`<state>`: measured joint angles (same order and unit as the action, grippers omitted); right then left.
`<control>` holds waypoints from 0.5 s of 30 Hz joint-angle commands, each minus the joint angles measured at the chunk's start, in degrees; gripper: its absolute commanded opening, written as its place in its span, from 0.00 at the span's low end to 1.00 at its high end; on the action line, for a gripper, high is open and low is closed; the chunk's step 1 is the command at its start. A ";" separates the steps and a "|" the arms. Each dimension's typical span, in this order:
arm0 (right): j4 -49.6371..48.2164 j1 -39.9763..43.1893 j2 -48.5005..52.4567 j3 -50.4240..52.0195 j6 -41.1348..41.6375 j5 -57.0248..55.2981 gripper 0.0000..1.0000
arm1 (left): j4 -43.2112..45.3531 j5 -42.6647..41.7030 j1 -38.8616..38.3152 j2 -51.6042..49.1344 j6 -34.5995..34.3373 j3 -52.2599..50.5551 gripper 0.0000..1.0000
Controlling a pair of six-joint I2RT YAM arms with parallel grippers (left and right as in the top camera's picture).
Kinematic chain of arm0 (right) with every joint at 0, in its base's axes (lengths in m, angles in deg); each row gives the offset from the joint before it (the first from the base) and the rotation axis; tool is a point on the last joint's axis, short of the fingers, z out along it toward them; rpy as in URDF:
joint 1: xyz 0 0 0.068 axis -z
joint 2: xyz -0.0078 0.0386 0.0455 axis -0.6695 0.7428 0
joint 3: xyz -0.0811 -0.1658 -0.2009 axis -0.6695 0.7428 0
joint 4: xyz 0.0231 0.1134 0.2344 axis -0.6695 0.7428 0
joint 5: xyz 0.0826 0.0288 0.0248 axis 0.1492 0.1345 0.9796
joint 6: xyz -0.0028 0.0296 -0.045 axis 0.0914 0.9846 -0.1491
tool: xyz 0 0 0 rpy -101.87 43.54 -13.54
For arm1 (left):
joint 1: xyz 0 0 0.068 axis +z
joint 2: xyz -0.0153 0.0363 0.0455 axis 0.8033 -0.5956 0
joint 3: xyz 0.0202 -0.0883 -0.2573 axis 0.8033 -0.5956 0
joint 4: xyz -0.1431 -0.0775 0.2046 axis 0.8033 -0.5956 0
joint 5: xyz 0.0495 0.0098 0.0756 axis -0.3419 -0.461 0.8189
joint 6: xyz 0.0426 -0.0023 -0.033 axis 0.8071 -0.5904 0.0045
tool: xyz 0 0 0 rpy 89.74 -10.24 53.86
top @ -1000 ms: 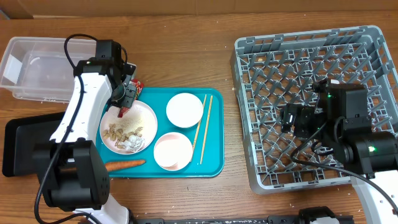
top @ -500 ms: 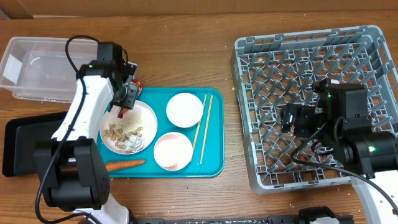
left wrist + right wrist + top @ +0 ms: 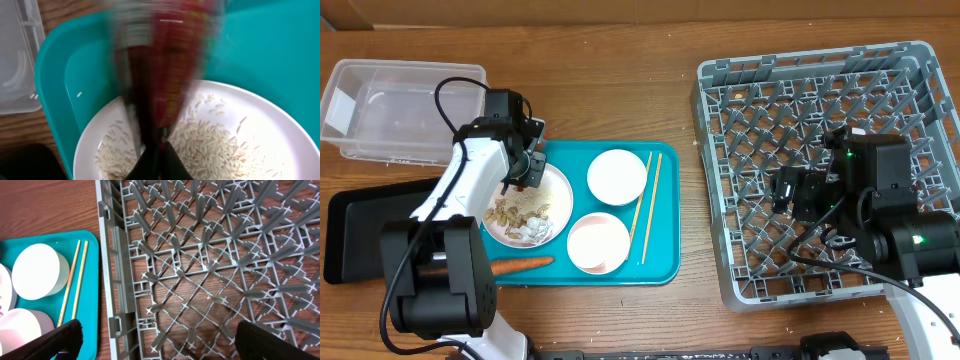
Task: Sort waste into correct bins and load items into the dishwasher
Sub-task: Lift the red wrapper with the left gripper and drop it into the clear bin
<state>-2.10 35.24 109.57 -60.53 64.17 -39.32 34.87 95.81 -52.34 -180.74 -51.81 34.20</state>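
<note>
My left gripper (image 3: 524, 167) is shut on the red sauce packet (image 3: 175, 65), which shows blurred in the left wrist view, and holds it over the upper left edge of the round white plate (image 3: 558, 190). The plate holds white rice (image 3: 220, 145), beige scraps (image 3: 505, 212) and a crumpled foil ball (image 3: 533, 233). Two white bowls (image 3: 617, 176) (image 3: 598, 242) and the chopsticks (image 3: 648, 205) lie on the teal tray (image 3: 665, 250). The carrot (image 3: 520, 265) lies at the tray's front left. My right gripper (image 3: 160, 345) is open and empty above the grey dish rack (image 3: 820, 100). The cup is out of view.
The clear tub (image 3: 395, 110) stands at the far left, behind the black tray (image 3: 360, 235). The right wrist view shows the rack's left wall (image 3: 112, 255) close to the teal tray (image 3: 90, 310) and the chopsticks (image 3: 75, 280).
My left gripper has shifted a little right and toward the front over the plate, with the packet in it. The right arm has not moved.
</note>
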 commanded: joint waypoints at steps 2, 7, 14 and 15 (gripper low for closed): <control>-0.26 0.11 -0.26 -1.64 0.02 0.31 1.00 | 0.13 0.33 -0.39 -0.31 -2.36 -0.37 0.04; -0.24 0.11 -0.26 -1.64 0.02 0.28 1.00 | -3.87 0.33 -0.39 0.63 -4.31 2.78 0.04; -0.24 0.11 -0.26 -1.64 0.02 0.28 1.00 | -10.73 1.14 0.85 5.07 -5.62 15.82 0.04; -0.24 0.11 -0.26 -1.64 0.02 0.28 1.00 | -10.71 1.70 1.31 5.49 -6.45 17.14 0.04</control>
<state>-2.10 35.24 109.57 -60.53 64.14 -39.32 24.47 95.85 -52.21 -179.65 -55.50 45.13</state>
